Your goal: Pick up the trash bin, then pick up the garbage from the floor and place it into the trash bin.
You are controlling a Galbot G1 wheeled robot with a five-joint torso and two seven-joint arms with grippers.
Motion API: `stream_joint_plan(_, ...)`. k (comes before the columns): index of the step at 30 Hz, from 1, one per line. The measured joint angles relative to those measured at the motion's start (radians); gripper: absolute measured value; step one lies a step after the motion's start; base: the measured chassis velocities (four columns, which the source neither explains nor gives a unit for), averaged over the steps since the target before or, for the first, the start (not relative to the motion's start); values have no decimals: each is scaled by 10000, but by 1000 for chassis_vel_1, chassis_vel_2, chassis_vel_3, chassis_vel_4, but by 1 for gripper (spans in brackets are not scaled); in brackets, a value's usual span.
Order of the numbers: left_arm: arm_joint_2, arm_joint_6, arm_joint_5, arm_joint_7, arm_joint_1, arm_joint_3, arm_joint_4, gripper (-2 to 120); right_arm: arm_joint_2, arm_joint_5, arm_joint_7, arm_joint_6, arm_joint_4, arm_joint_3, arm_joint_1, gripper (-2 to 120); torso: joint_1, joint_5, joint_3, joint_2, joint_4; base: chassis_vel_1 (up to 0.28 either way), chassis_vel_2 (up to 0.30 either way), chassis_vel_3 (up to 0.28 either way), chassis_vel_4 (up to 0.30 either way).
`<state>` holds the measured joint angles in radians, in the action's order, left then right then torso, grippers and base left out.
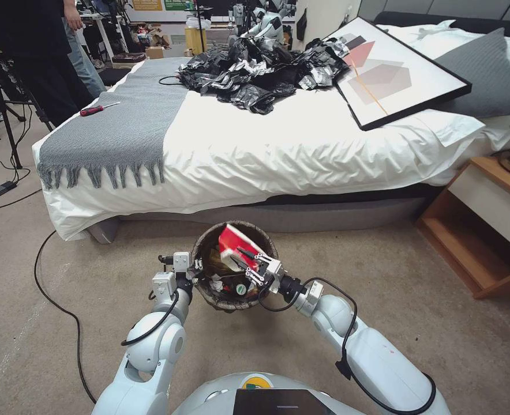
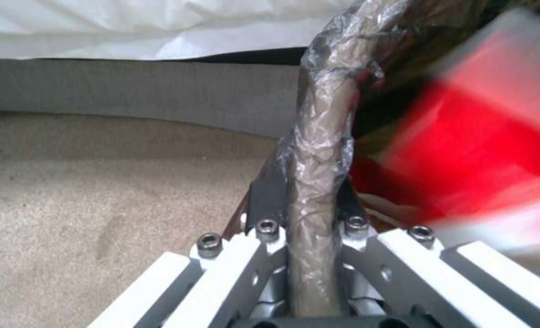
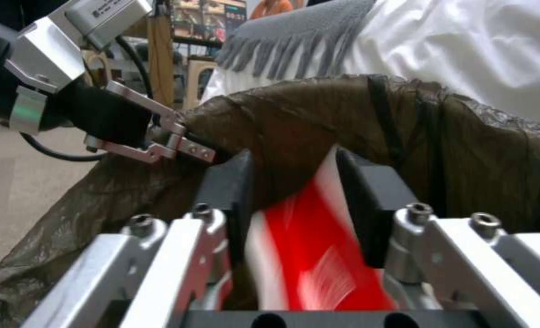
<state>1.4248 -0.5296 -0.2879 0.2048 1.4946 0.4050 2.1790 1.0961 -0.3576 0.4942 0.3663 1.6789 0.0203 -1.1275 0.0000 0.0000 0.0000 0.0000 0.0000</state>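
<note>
The trash bin (image 1: 207, 239), lined with a dark brown bag, hangs just above the carpet in front of the bed. My left gripper (image 1: 194, 268) is shut on its rim; in the left wrist view the bagged rim (image 2: 327, 114) runs between my left gripper's (image 2: 309, 200) fingers. A crushed red-and-white paper cup (image 1: 232, 239) stands over the bin's mouth. My right gripper (image 3: 294, 191) has its pads slightly apart on either side of the cup (image 3: 312, 255), which looks smeared. Inside the bin lie a green-capped bottle (image 1: 240, 289) and a white wad (image 1: 216, 285).
The white bed (image 1: 301, 155) lies straight ahead, carrying black bags (image 1: 255, 75), a framed picture (image 1: 393, 75) and a red screwdriver (image 1: 96, 109). A wooden nightstand (image 1: 486, 230) stands at the right. A black cable (image 1: 64, 311) snakes over the carpet on the left.
</note>
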Motion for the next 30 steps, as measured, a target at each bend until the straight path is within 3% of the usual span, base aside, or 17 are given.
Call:
stream_joint_plan(1, 0, 0, 0, 0, 0, 0, 0, 2, 0, 0, 0, 0, 0, 0, 0, 37, 0, 0, 0, 0, 0, 0, 0, 0, 0)
stream_joint_plan(4, 2, -5, -2, -4, -5, 6, 0, 2, 13, 13, 46, 0, -1, 1, -8, 52, 0, 0, 0, 0, 0, 0, 0, 0, 0)
stream_joint_plan(6, 2, -5, -2, -4, -6, 6, 0, 2, 13, 13, 49, 0, 0, 1, -8, 54, 0, 0, 0, 0, 0, 0, 0, 0, 0)
stream_joint_plan(8, 4, -10, -4, -7, -8, 9, 0, 2, 23, 15, 63, -5, 5, 2, -8, 67, 0, 0, 0, 0, 0, 0, 0, 0, 0)
stream_joint_plan(12, 4, -12, -4, -8, -8, 10, 0, 2, 27, 17, 66, -7, 10, 2, -8, 72, 0, 0, 0, 0, 0, 0, 0, 0, 0)
stream_joint_plan(15, 4, -13, -4, -8, -8, 12, 0, 2, 27, 19, 70, -11, 39, 2, -11, 89, 0, 0, 0, 0, 1, 0, 0, 0, 0)
stream_joint_plan(18, 4, -15, -4, -9, -8, 13, 0, 2, 24, 24, 76, -11, 81, 2, -23, 97, 0, 0, 0, 0, 0, 0, 0, 0, 0)
stream_joint_plan(25, 1, -22, -4, -13, -8, 18, 0, 2, 94, 221, -241, 34, 574, 154, -135, 100, 0, 0, 0, 0, 0, 0, 0, 0, 0)
stream_joint_plan(28, 6, -18, 4, -17, -1, 59, -34, 2, 633, 1831, -2797, -429, 2250, 1131, -944, 100, 0, -2, 0, 0, 4, 0, 0, 0, 0)
stream_joint_plan(29, 6, -18, 4, -17, -1, 59, -34, 2, 633, 1831, -2797, -429, 2250, 1131, -944, 100, 0, -2, 0, 0, 4, 0, 0, 0, 0)
stream_joint_plan(30, -5, -6, 3, -21, -9, 99, -67, 2, 1043, 2284, -4161, -703, 2974, 1721, -1723, 100, 0, 2, -1, 0, 0, 0, 0, 0, 0)
